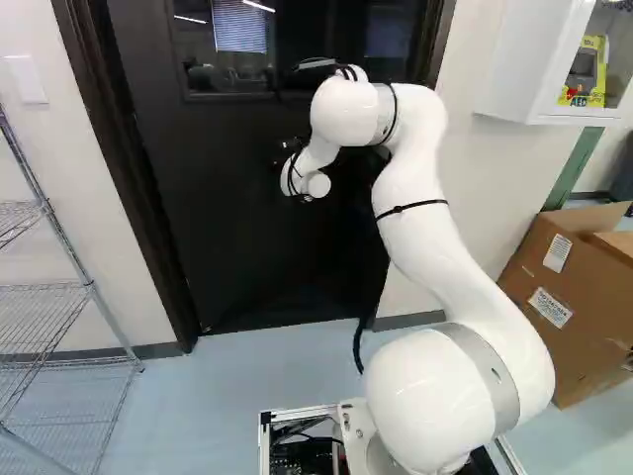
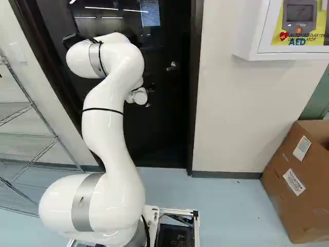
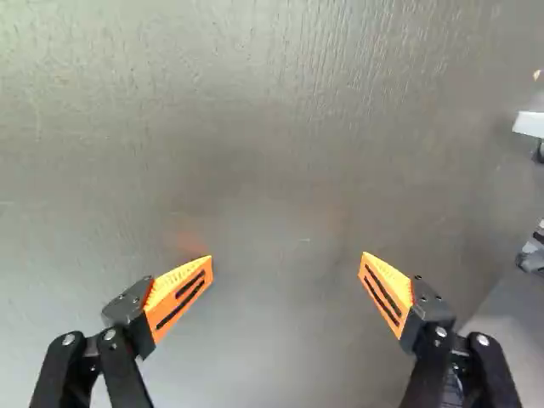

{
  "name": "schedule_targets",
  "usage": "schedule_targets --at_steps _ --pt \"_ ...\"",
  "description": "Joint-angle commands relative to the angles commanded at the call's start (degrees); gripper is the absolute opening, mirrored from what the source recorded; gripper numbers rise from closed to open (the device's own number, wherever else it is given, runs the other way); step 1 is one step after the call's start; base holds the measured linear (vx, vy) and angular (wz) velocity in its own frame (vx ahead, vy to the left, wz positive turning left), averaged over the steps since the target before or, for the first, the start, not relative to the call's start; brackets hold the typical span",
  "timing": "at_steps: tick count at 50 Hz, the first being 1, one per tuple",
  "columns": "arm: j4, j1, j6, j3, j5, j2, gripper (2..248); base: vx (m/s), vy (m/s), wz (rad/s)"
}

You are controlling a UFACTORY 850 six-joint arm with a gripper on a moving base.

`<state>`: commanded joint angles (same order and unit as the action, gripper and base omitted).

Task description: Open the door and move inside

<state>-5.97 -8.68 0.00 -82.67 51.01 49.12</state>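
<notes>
Orange-padded fingers [image 3: 168, 308] of black gripper [image 3: 287, 255] spread wide, flat black door [image 1: 237, 247] ahead. Silver metal handle [image 2: 172, 66] off to one side: closing here likely misses it; pushing ahead, misaligned, could jam them.

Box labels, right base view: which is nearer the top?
The upper label, just below the top of the cardboard box; the lower label sits farther down.
</notes>
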Motion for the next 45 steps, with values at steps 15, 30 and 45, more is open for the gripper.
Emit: schedule_targets --at_steps 15,30,45 --pt "0.0 -0.5 0.0 -5.9 0.0 4.1 247 0.0 0.0 0.0" --pt "0.0 -0.4 0.0 -5.6 0.0 3.9 247 0.0 0.0 0.0" --pt "0.0 0.7 0.0 -0.2 0.0 0.1 247 0.0 0.0 0.0"
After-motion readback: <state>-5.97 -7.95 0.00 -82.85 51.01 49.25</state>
